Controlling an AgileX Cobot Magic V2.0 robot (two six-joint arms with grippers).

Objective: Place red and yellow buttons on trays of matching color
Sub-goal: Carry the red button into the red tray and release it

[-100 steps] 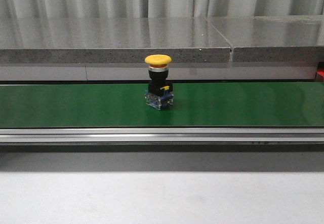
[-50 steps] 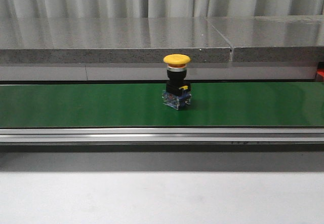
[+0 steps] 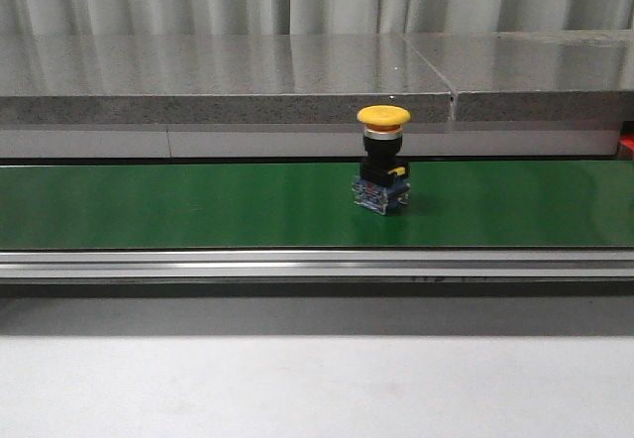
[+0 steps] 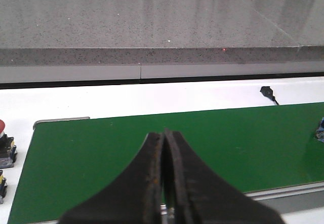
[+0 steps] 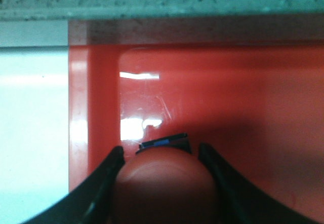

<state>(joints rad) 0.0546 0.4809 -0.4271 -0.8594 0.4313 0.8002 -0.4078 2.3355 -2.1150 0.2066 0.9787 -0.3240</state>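
Standing upright on the green belt [image 3: 198, 205], right of its middle, a yellow button [image 3: 383, 161] is seen untouched. The left gripper [image 4: 163, 148] is pressed closed on nothing above that belt. A red button [image 5: 164, 186] is clamped by the right gripper [image 5: 162, 158] over the red tray [image 5: 228, 97].

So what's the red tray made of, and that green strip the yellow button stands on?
The glossy red tray looks like smooth plastic: it shows bright reflections and fine scratches. The flat green strip looks matte, perhaps rubbery belt material; it shows no shine.
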